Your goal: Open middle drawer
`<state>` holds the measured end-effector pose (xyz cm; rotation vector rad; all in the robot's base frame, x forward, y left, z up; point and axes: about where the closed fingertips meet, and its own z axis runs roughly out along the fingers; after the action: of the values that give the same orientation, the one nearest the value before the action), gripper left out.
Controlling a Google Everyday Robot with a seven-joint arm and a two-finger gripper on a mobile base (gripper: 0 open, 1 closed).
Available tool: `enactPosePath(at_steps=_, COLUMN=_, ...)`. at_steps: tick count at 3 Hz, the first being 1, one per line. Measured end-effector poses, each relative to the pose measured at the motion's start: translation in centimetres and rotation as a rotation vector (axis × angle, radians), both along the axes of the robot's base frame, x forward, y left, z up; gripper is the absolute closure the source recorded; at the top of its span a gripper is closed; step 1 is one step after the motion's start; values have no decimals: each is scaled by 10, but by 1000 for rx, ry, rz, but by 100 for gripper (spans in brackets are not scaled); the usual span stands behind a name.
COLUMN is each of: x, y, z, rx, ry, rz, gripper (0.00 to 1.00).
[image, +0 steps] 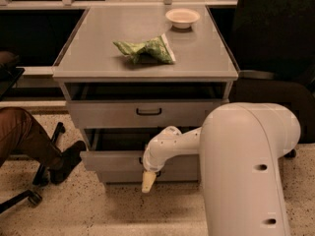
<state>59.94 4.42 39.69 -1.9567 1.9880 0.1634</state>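
The middle drawer (110,162) is the low grey front below the taller top drawer (108,115) of the grey cabinet. It stands pulled out a little, with a dark gap above it. My gripper (147,182) hangs at the centre of this drawer's front, with its cream tip pointing down just below the front's lower edge. My white wrist (160,151) covers most of the drawer's handle, but the handle's left end shows. My big white arm (246,171) fills the lower right and hides the drawer's right end.
A green crumpled bag (145,49) and a small white bowl (182,17) lie on the cabinet top (98,58). The top drawer's dark bar handle (148,111) shows. A person's leg and shoe (34,146) and a chair base (29,195) are at the left on the speckled floor.
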Motion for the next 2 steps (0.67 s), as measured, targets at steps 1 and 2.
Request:
enactPosePath(at_steps=1, x=0, y=0, z=3, rx=0, ry=0, rz=0, gripper=0)
enactPosePath(at_steps=2, x=-18, y=-8, z=0, rx=3, ry=44, rz=10, gripper=0)
